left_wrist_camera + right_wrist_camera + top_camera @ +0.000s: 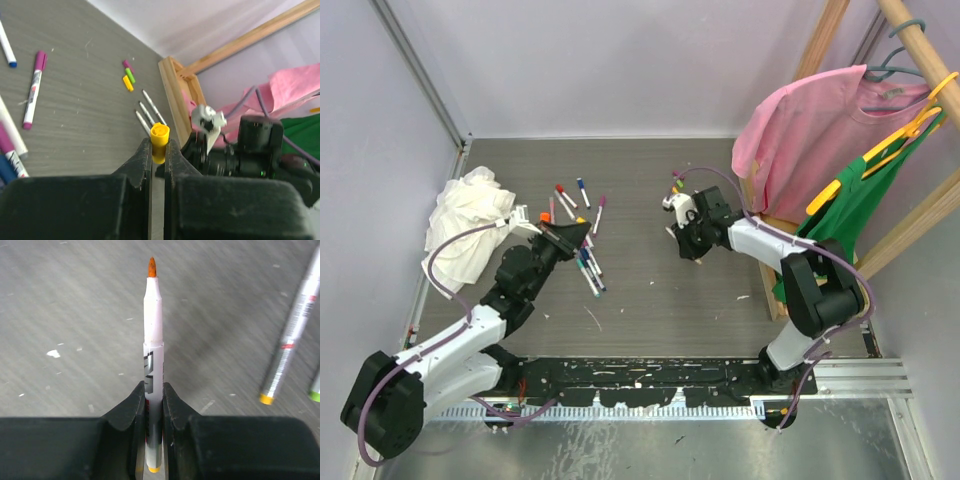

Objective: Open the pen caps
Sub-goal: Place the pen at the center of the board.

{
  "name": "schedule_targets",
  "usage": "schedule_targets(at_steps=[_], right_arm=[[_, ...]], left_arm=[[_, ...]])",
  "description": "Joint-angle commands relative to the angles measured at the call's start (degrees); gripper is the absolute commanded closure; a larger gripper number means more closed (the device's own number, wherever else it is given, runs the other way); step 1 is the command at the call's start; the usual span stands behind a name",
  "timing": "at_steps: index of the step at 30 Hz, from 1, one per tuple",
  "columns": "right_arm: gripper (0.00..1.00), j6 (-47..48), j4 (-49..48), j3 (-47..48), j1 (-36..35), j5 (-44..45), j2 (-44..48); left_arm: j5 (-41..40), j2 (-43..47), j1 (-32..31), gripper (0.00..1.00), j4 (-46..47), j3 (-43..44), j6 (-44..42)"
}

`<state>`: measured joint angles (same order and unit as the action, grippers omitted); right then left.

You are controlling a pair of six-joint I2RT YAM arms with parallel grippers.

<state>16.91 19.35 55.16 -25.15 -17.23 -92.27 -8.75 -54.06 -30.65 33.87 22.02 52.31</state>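
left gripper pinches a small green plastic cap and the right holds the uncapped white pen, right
The small plastic cap in the left gripper is yellow, not green; the left wrist view shows it. The right gripper does hold the uncapped white pen.

yellow cap [160, 134], off its pen, stands upright, pinched in the left gripper [158, 146]. at eleven o'clock from it a magenta cap [128, 64], green cap [130, 75] and second yellow cap [128, 83] lie loose, side by side.
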Motion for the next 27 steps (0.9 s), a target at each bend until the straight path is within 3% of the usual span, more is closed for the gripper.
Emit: schedule_targets(at_steps=[1,12,18,27], right_arm=[[0.93,0.60,1.26,6.27,3.80,3.87,-3.01],[0.84,2.07,7.00,16.95,8.07,1.32,-14.07],[0.82,1.85,7.47,17.59,8.07,0.88,-15.35],[0.77,1.18,7.53,17.94,8.07,3.64,-17.11]], left_arm=[[3.69,3.04,0.20,1.00,3.21,-1.98,2.46],[6.21,10.22,0.24,1.00,-3.17,-6.14,3.47],[5.13,13.18,0.22,1.00,-4.00,-8.19,3.92],[6.61,10.66,0.22,1.00,-2.17,-7.96,5.14]])
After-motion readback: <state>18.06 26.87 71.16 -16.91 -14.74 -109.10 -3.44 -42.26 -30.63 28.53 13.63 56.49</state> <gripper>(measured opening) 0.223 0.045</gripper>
